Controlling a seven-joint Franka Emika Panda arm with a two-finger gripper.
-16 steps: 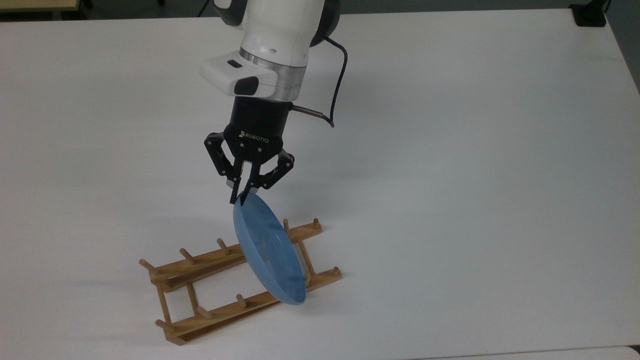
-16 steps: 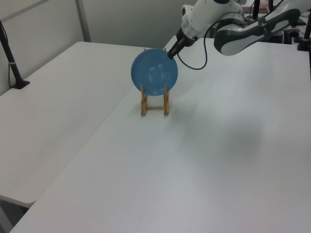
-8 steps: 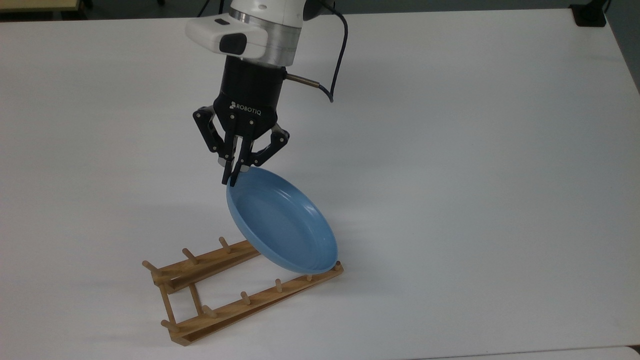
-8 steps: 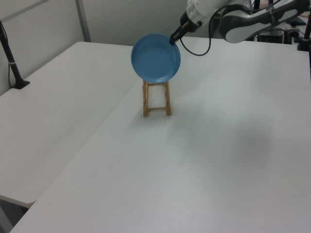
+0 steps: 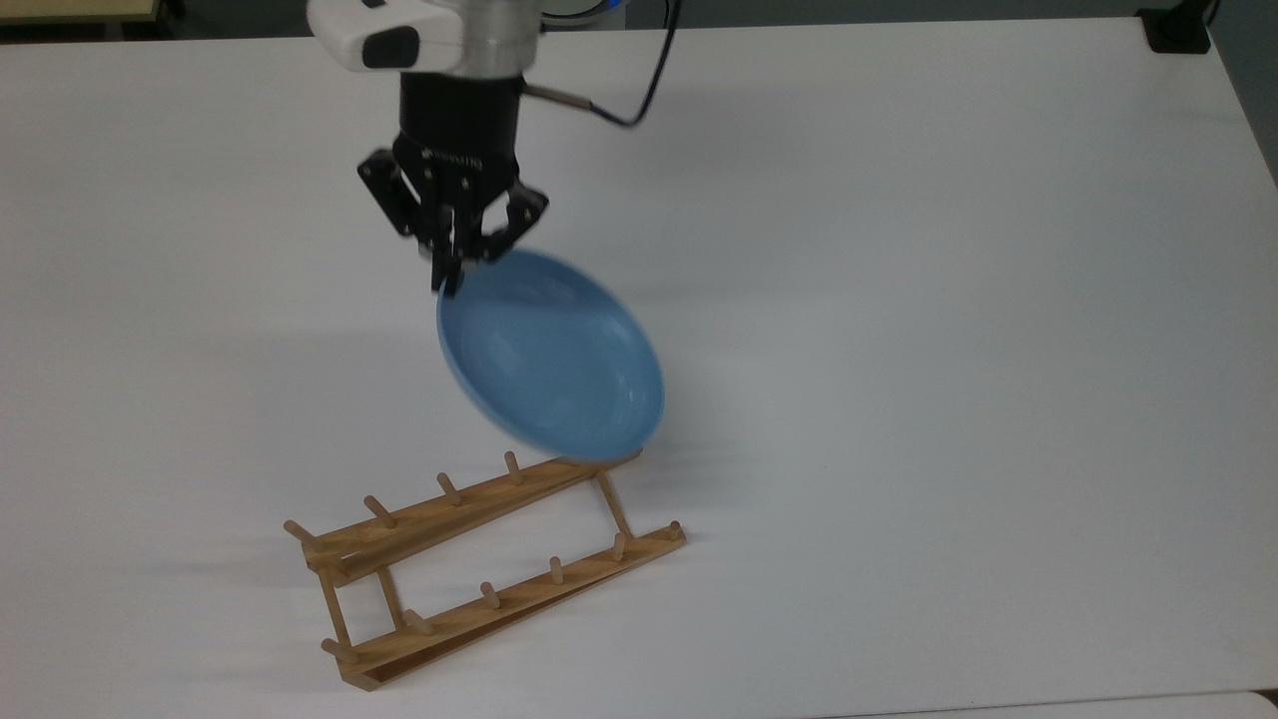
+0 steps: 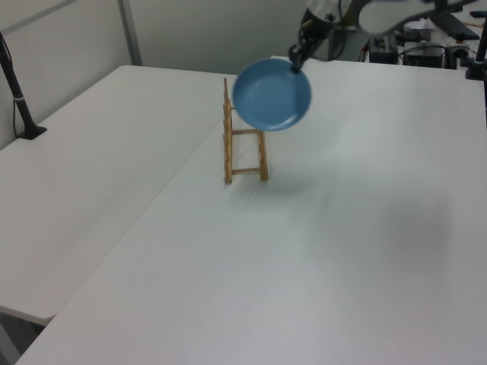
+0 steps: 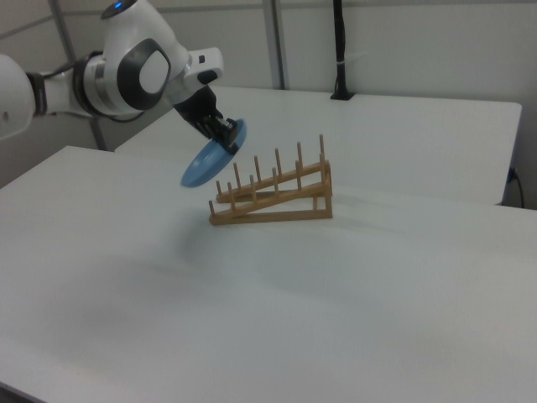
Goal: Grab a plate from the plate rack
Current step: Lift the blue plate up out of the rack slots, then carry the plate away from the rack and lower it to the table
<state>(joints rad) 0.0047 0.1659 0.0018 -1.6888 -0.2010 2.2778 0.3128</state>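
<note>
The light-blue plate (image 5: pixel 554 359) hangs tilted in the air, clear of the rack, with my gripper (image 5: pixel 451 272) shut on its upper rim. In the left view the plate (image 6: pixel 272 96) floats above and to the right of the rack, held by the gripper (image 6: pixel 295 64) at its top right edge. The right view shows the plate (image 7: pixel 210 159) edge-on under the gripper (image 7: pixel 230 133), left of the rack. The wooden plate rack (image 5: pixel 479 579) stands on the table with no plate in it; the rack (image 6: pixel 242 144) and the rack (image 7: pixel 273 198) show their upright pegs.
The wide white table (image 5: pixel 949 350) stretches around the rack. A black post (image 6: pixel 17 91) stands at the left view's left edge, another black post (image 7: pixel 339 50) at the back in the right view. A seam between two tabletops runs beside the rack (image 6: pixel 175 175).
The plate, held at its rim, has risen out of the rack and moved up and away from it. The rack stays in place.
</note>
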